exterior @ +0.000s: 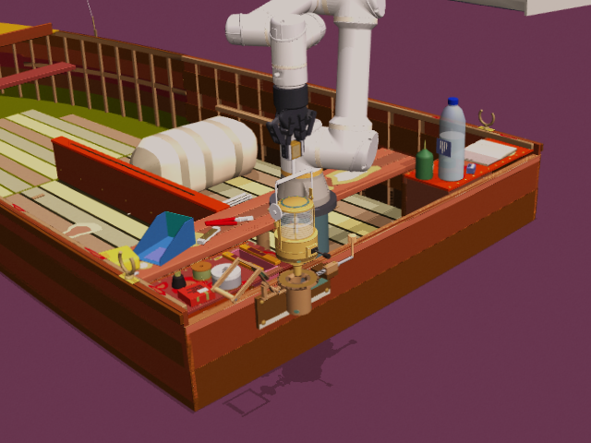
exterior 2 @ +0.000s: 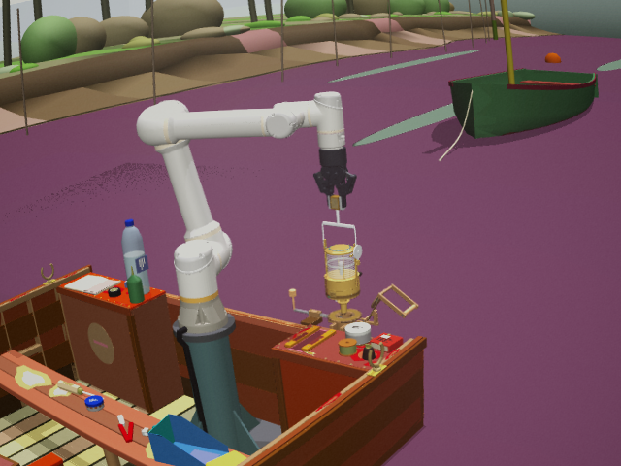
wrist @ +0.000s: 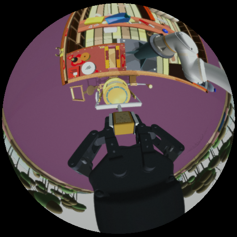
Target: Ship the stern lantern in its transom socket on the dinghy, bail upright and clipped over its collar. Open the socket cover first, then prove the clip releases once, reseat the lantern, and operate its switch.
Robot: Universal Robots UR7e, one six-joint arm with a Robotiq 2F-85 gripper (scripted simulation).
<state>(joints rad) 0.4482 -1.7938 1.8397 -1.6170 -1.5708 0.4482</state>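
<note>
The brass stern lantern [exterior: 296, 230] [exterior 2: 342, 273] [wrist: 116, 93] hangs directly above the transom socket [exterior: 297, 291] [exterior 2: 344, 316], its tapered foot reaching down into the socket's collar. The wire bail [exterior: 295, 181] [exterior 2: 339, 226] [wrist: 118, 105] stands upright over the lantern. My gripper [exterior: 295, 149] [exterior 2: 335, 201] [wrist: 123, 124] has its fingers clamped on either side of the yellow grip block [wrist: 123, 122] on top of the bail. The socket cover [exterior: 237, 281] [exterior 2: 397, 300] [wrist: 77, 93] is swung open to one side. A clip lever [exterior: 347, 249] [exterior 2: 297, 302] [wrist: 141, 85] stands on the socket's other side.
The transom's outer edge runs just behind the socket, with the boat's inside beyond. On the red stern shelf lie spools [exterior: 225, 275] [exterior 2: 357, 332] and a red box [exterior: 196, 295]. A blue scoop [exterior: 164, 237] sits on the thwart, and a bottle [exterior: 451, 139] [exterior 2: 133, 256] stands on the corner locker.
</note>
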